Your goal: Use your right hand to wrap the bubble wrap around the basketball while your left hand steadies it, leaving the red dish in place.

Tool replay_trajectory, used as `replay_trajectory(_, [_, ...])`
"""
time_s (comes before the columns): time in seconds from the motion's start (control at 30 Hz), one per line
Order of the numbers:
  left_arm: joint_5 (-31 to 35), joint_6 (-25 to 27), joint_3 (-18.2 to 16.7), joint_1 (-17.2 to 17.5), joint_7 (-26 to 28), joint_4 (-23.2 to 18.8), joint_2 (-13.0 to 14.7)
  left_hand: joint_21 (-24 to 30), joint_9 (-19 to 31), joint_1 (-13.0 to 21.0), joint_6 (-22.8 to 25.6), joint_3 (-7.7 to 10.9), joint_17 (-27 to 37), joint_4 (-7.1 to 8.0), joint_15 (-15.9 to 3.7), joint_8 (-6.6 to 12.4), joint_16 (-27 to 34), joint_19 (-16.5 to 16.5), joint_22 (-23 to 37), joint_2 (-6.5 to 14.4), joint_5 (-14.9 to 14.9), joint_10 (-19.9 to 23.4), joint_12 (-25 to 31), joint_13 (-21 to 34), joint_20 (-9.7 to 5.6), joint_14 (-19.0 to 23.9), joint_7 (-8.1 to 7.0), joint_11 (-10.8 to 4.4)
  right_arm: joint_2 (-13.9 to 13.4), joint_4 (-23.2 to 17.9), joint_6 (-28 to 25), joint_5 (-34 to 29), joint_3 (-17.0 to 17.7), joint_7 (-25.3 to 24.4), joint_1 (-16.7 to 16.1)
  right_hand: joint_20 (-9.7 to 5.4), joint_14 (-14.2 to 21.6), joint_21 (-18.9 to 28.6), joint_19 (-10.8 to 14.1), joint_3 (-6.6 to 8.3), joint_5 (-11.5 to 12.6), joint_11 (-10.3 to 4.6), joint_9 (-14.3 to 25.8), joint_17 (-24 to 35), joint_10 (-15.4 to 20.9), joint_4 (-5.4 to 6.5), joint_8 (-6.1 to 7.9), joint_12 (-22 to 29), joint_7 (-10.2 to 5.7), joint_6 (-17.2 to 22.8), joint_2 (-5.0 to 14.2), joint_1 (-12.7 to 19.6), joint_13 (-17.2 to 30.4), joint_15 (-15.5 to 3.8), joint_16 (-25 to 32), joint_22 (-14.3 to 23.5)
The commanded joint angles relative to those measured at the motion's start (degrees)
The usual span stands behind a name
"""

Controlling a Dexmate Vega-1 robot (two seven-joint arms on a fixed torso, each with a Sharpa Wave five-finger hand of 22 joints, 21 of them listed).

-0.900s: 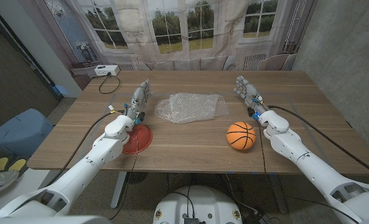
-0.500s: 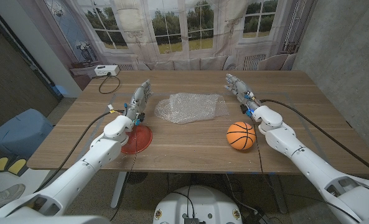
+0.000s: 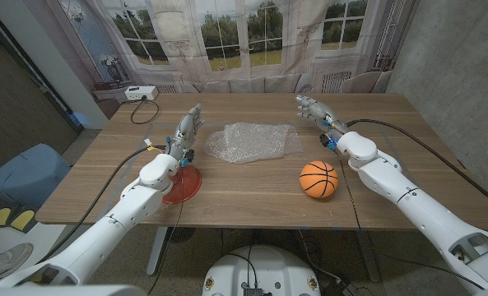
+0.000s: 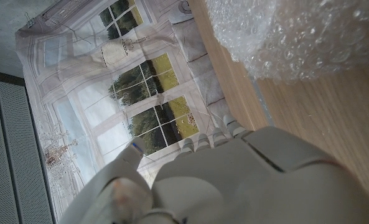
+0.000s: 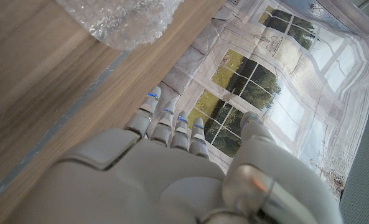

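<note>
Right hand point(image 3: 313, 109) open, probably empty: reach for bubble wrap point(image 3: 252, 141) edge, drape over basketball point(image 3: 318, 178); left hand point(image 3: 186, 131) open.

wood-grain table point(image 3: 252, 185), clear dimpled plastic bubble wrap point(image 3: 252, 141)

My head camera looks down from above over both my arms at the bench point(image 3: 252, 177), facing the window backdrop point(image 3: 227, 33) behind its far edge. Each wrist camera sits close behind its own hand, looking along the hand's palm: the left hand point(image 4: 234, 180) and the right hand point(image 5: 165, 168) loom large there, the scene turned. Both wrist views face the same backdrop and catch an edge of the bubble wrap point(image 4: 308, 34), which my head view shows whole at mid-bench.
</note>
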Motion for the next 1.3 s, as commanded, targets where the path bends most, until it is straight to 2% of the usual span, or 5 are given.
replay_trajectory(0.03, [1.26, -0.05, -0.74, 2.65, 1.75, -3.89, 0.79, 0.0, 0.18, -0.2, -13.57, -0.15, 0.07, 0.03, 0.07, 0.34, 0.49, -12.6, 0.1, 0.24, 0.24, -13.68, 0.53, 0.19, 0.16, -14.33, 0.35, 0.1, -3.98, -8.82, -12.46, -6.83, 0.13, -2.72, -1.21, 0.63, 2.66, 1.07, 2.94, -0.05, -0.04, 0.07, 0.29, 0.52, 1.73, -0.4, 0.36, 0.61, 0.04, 0.97, -0.29, 0.56, 0.16, -0.09, 1.12, 0.26])
replay_trajectory(0.3, [1.44, -0.06, -1.47, 4.14, 2.12, -5.43, 1.35, -0.02, 0.18, -0.2, -13.36, -0.27, 0.05, 0.0, 0.09, 0.39, 0.54, -12.36, 0.1, 0.18, 0.27, -13.57, 0.58, 0.19, 0.3, -14.22, 0.22, 0.25, -6.06, -13.04, -21.65, -10.18, -1.47, -0.72, 0.12, 0.43, 6.19, 2.66, 7.35, -0.25, 0.02, 0.02, 0.32, 0.98, 2.38, -0.53, 0.17, 0.51, 0.21, 0.92, -0.37, 0.97, 0.23, -0.05, 2.56, 0.34])
replay_trajectory(0.53, [1.41, 0.08, -1.84, 4.76, 2.04, -6.05, 1.61, -0.06, 0.19, -0.2, -13.18, -0.38, 0.04, -0.04, 0.15, 0.41, 0.55, -12.23, 0.09, 0.12, 0.3, -13.52, 0.61, 0.2, 0.4, -14.18, 0.01, 0.32, -6.86, -14.04, -26.81, -10.8, -3.09, 3.32, 2.12, 0.06, 6.29, 2.75, 7.79, -0.04, 0.12, -0.6, 0.33, 1.05, 1.69, -0.59, -0.17, 0.1, 0.06, 0.06, 0.09, 1.45, 0.25, -0.3, 2.56, 0.31])
replay_trajectory(0.97, [1.09, -0.28, -2.2, 5.12, 1.56, -5.61, 1.49, -0.24, 0.2, -0.18, -13.16, -0.57, 0.03, -0.11, 0.19, 0.35, 0.5, -12.23, 0.09, 0.03, 0.35, -13.64, 0.58, 0.21, 0.56, -14.32, -0.09, 0.37, -6.09, -14.02, -32.12, -11.54, -5.95, 6.97, 4.9, -1.0, 7.37, 3.38, 10.02, 1.69, 0.67, -0.66, 0.44, 0.9, 1.72, -1.6, -0.26, -0.08, 0.44, -0.7, 2.0, 4.83, 0.31, -1.25, 2.7, 0.22])
replay_trajectory(1.3, [0.46, -0.99, -2.89, 5.48, 1.16, -4.67, 1.6, -0.36, 0.2, -0.18, -13.15, -0.7, 0.03, -0.13, 0.3, 0.32, 0.48, -12.2, 0.09, 0.01, 0.39, -13.75, 0.56, 0.22, 0.57, -14.41, -0.1, 0.48, -4.19, -11.29, -32.13, -12.37, -8.93, 9.5, 8.08, -2.66, 8.81, 4.2, 12.4, 2.25, 0.66, -0.74, 0.53, 1.1, 0.68, -1.54, -0.54, -0.5, 0.5, -2.49, 2.74, 6.62, 0.4, -1.69, 3.22, 0.22])
